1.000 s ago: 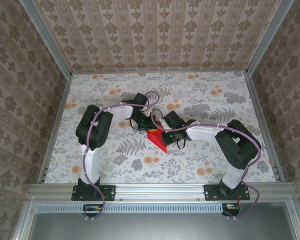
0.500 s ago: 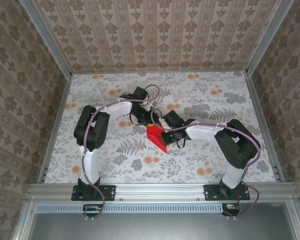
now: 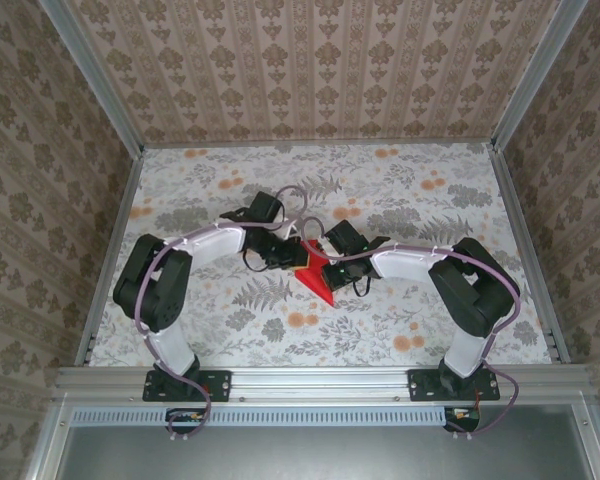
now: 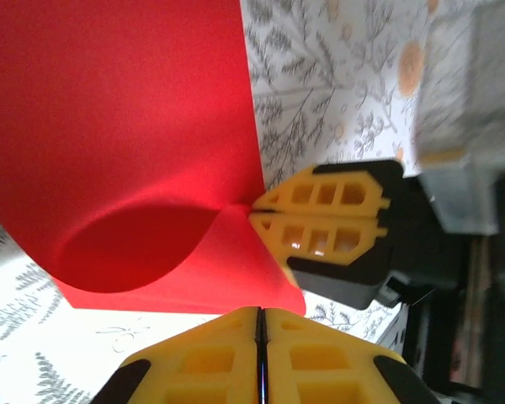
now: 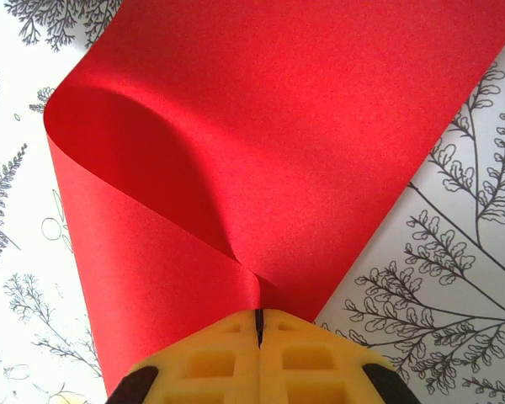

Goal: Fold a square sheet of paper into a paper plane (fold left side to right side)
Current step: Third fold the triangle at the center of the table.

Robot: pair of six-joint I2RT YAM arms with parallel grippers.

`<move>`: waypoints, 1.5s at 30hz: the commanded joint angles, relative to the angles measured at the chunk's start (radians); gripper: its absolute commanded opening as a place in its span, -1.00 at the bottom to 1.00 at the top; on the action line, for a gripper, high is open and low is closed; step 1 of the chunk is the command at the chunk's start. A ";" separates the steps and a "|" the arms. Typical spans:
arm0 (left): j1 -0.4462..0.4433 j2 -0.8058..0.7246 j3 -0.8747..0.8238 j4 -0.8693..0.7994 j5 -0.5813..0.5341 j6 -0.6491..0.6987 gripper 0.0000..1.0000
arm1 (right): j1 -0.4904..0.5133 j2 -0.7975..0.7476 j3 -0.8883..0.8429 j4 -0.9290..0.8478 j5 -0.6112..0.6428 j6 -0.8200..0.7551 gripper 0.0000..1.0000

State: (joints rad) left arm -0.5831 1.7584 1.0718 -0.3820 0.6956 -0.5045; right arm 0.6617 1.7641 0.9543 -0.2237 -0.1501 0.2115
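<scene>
The square sheet of paper (image 3: pixel 318 283) is bright red and lies mid-table, part folded, with one flap curling up. My right gripper (image 3: pixel 324 263) is shut on the sheet (image 5: pixel 278 126), its jaws (image 5: pixel 258 314) pinching the spot where the curled flap meets the flat layer. In the left wrist view that same right gripper (image 4: pixel 253 209) grips the sheet (image 4: pixel 135 126) at its right edge. My left gripper (image 3: pixel 293 259) is slightly open, its tips (image 4: pixel 259 310) raised clear of the sheet.
The floral-print table (image 3: pixel 410 190) is ringed by patterned walls and an aluminium frame (image 3: pixel 310 378) along the near edge. Both forearms meet over the table's middle, close together. Open table lies behind and to either side of the arms.
The left arm's elbow has swung left and toward the near edge, and its gripper has risen. The right arm and the sheet have barely moved.
</scene>
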 commanded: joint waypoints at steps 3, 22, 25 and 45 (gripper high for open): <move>-0.009 0.011 -0.042 0.084 0.037 -0.041 -0.82 | 0.009 0.042 0.003 -0.091 -0.012 -0.015 -1.00; -0.012 0.093 -0.067 0.056 -0.046 -0.004 -0.83 | 0.009 0.058 0.014 -0.108 -0.012 -0.024 -1.00; -0.011 0.095 -0.072 0.045 -0.085 0.003 -0.83 | 0.010 0.058 0.015 -0.109 -0.011 -0.027 -1.00; -0.011 0.138 -0.095 0.028 -0.140 0.004 -0.84 | -0.006 0.034 0.030 -0.095 -0.017 0.023 -0.97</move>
State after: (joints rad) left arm -0.5896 1.8580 1.0080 -0.3122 0.6128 -0.5228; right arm 0.6621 1.7798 0.9833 -0.2596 -0.1505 0.2073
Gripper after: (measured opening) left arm 0.084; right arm 0.051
